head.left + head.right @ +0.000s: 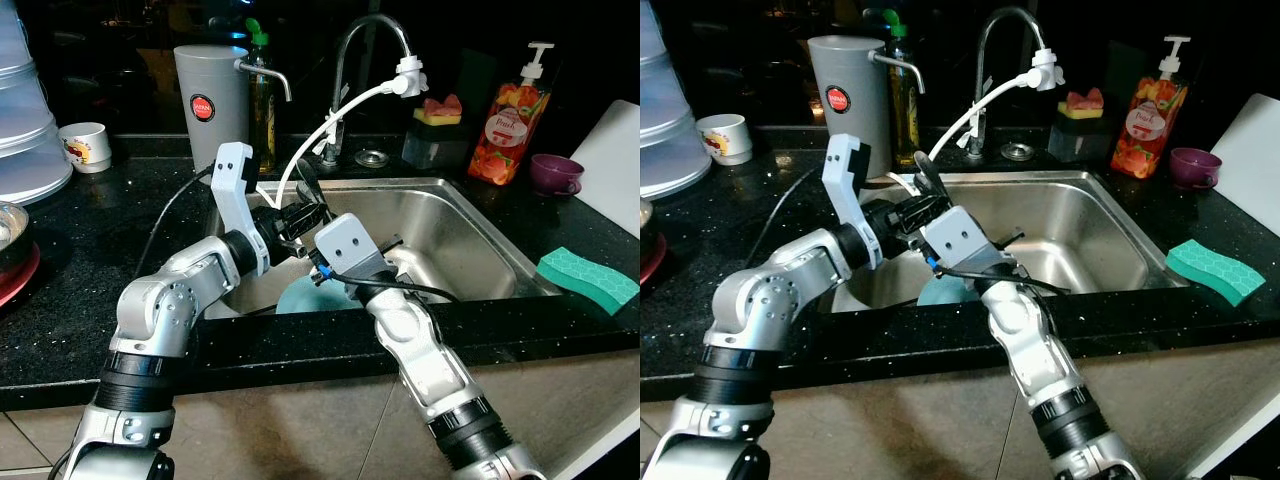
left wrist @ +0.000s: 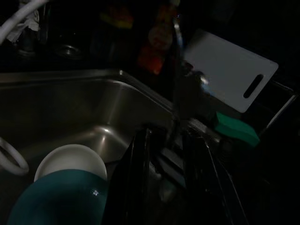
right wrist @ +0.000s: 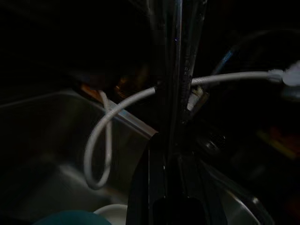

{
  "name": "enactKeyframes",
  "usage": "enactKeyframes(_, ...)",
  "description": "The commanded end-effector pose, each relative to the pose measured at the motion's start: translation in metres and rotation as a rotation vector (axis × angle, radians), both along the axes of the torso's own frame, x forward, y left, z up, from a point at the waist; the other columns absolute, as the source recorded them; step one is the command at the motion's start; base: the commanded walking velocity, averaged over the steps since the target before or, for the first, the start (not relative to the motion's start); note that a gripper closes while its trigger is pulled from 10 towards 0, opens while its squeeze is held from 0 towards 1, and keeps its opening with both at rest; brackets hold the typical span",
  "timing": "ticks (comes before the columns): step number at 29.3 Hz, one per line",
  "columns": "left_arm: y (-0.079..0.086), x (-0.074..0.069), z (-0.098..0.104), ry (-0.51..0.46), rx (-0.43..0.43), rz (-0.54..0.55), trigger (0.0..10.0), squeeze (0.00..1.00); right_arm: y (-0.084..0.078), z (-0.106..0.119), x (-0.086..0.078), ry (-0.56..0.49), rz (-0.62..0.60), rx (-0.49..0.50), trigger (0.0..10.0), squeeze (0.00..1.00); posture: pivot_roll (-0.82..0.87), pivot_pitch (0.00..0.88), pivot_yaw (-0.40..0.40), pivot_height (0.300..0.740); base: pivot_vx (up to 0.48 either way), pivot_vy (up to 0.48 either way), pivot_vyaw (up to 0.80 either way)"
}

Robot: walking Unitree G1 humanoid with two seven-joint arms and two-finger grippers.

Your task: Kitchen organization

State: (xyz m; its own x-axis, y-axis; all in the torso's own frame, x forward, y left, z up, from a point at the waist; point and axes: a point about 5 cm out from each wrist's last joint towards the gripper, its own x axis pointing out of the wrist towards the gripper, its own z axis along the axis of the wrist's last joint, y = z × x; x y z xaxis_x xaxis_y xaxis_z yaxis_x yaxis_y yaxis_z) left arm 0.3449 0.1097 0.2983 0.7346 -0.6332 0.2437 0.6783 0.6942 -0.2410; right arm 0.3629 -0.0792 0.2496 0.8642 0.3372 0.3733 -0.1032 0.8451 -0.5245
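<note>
Little of the kitchen tidying appeared to be done. A teal round plate [image 2: 56, 197] and a white bowl [image 2: 70, 161] lay unmoved on the floor of the stainless steel sink [image 1: 470, 230], the bowl just beyond the plate, and neither was held.

Both arms were converging over the left-centre of the basin. The left gripper [image 1: 300, 215] was extended over the sink's left part, and in its wrist view the black fingers [image 2: 136, 187] were seen a modest way apart with a dark, thin utensil between them. The right gripper [image 3: 176, 93] was raised toward the white looped hose [image 1: 320, 130] hanging from the chrome curved tap [image 1: 365, 60]; its fingers looked pressed close together, though the picture was too dark for whether they were closed, or closed on anything, to be told.

Lifting the dishes out and putting them away was judged to remain.

Around the basin, a grey tall canister [image 1: 211, 105] stood at 11 o'clock, a sponge holder [image 1: 437, 135] and an orange soap bottle with a pump [image 1: 510, 120] at 1 o'clock, and a purple small cup [image 1: 556, 173] at 2 o'clock. A green sponge [image 1: 587, 280] and a white cutting board [image 1: 615, 165] lay at 3 o'clock. The hose was judged the main obstruction, being draped across the arms' path.
</note>
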Motion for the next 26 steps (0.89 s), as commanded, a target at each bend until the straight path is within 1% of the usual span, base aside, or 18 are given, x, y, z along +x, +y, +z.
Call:
enactKeyframes(1,0.013,0.000,-0.004,0.019,-0.040,0.042,10.0,0.00,-0.011,0.006,0.004,-0.023,-0.038,0.063,10.0,0.00,0.03,0.116,-0.037,0.740,0.000,0.000,0.00)
enactKeyframes(4,0.017,-0.010,0.001,-0.012,-0.107,-0.003,10.0,0.00,-0.017,0.001,0.015,0.011,-0.075,0.069,10.0,0.00,0.03,0.117,-0.036,0.740,0.000,0.000,0.00)
enactKeyframes(6,0.020,-0.016,0.003,-0.020,-0.132,-0.029,10.0,0.00,-0.020,-0.002,0.022,0.032,-0.100,0.070,10.0,0.00,0.04,0.118,-0.039,0.740,0.000,0.000,0.00)
enactKeyframes(7,0.020,-0.016,0.003,-0.020,-0.132,-0.029,10.0,0.00,-0.020,-0.002,0.022,0.032,-0.100,0.070,10.0,0.00,0.04,0.118,-0.039,0.740,0.000,0.000,0.00)
enactKeyframes(8,0.021,-0.020,0.001,-0.025,-0.127,-0.029,10.0,0.00,-0.024,-0.007,0.027,0.068,-0.126,0.081,10.0,0.00,0.04,0.117,-0.041,0.740,0.000,0.000,0.00)
enactKeyframes(9,0.021,-0.020,0.001,-0.025,-0.127,-0.029,10.0,0.00,-0.024,-0.007,0.027,0.068,-0.126,0.081,10.0,0.00,0.04,0.117,-0.041,0.740,0.000,0.000,0.00)
enactKeyframes(10,0.023,-0.021,-0.002,-0.020,-0.122,-0.013,10.0,0.00,-0.028,-0.015,0.031,0.119,-0.141,0.109,10.0,0.00,0.05,0.119,-0.045,0.740,0.000,0.000,0.00)
enactKeyframes(11,0.023,-0.021,-0.002,-0.020,-0.122,-0.013,10.0,0.00,-0.028,-0.015,0.031,0.119,-0.141,0.109,10.0,0.00,0.05,0.119,-0.045,0.740,0.000,0.000,0.00)
enactKeyframes(15,0.026,-0.019,-0.007,0.004,-0.118,0.017,10.0,0.00,-0.031,-0.028,0.033,0.192,-0.144,0.170,10.0,0.00,0.05,0.119,-0.045,0.740,0.000,0.000,0.00)
enactKeyframes(16,0.026,-0.019,-0.007,0.004,-0.118,0.017,10.0,0.00,-0.031,-0.028,0.033,0.192,-0.144,0.170,10.0,0.00,0.05,0.119,-0.045,0.740,0.000,0.000,0.00)
enactKeyframes(17,0.026,-0.019,-0.009,0.012,-0.116,0.023,10.0,0.00,-0.032,-0.032,0.034,0.216,-0.143,0.186,10.0,0.09,0.05,0.122,-0.046,0.740,0.000,0.000,0.00)
enactKeyframes(18,0.026,-0.019,-0.009,0.012,-0.116,0.023,10.0,0.00,-0.032,-0.032,0.034,0.216,-0.143,0.186,10.0,0.09,0.05,0.122,-0.046,0.740,0.000,0.000,0.00)
enactKeyframes(19,0.025,-0.018,-0.010,0.019,-0.114,0.027,10.0,0.00,-0.033,-0.036,0.034,0.232,-0.146,0.190,10.0,1.00,0.05,0.122,-0.044,0.740,0.000,0.000,0.00)
enactKeyframes(20,0.025,-0.018,-0.011,0.026,-0.111,0.031,10.0,0.00,-0.034,-0.041,0.035,0.255,-0.147,0.186,10.0,1.00,0.05,0.122,-0.044,0.740,0.000,0.000,0.00)
enactKeyframes(21,0.025,-0.018,-0.011,0.026,-0.111,0.031,10.0,0.00,-0.034,-0.041,0.035,0.255,-0.147,0.186,10.0,1.00,0.05,0.122,-0.044,0.740,0.000,0.000,0.00)
enactKeyframes(23,0.024,-0.017,-0.013,0.036,-0.104,0.039,10.0,0.00,-0.035,-0.053,0.035,0.300,-0.151,0.152,10.0,1.00,0.05,0.122,-0.044,0.740,0.000,0.000,0.00)
enactKeyframes(24,0.024,-0.017,-0.013,0.036,-0.104,0.039,10.0,0.00,-0.035,-0.053,0.035,0.300,-0.151,0.152,10.0,1.00,0.05,0.122,-0.044,0.740,0.000,0.000,0.00)
enactKeyframes(26,0.024,-0.016,-0.014,0.042,-0.099,0.047,10.0,0.00,-0.035,-0.061,0.033,0.326,-0.155,0.133,10.0,1.00,0.05,0.122,-0.044,0.740,0.000,0.000,0.00)
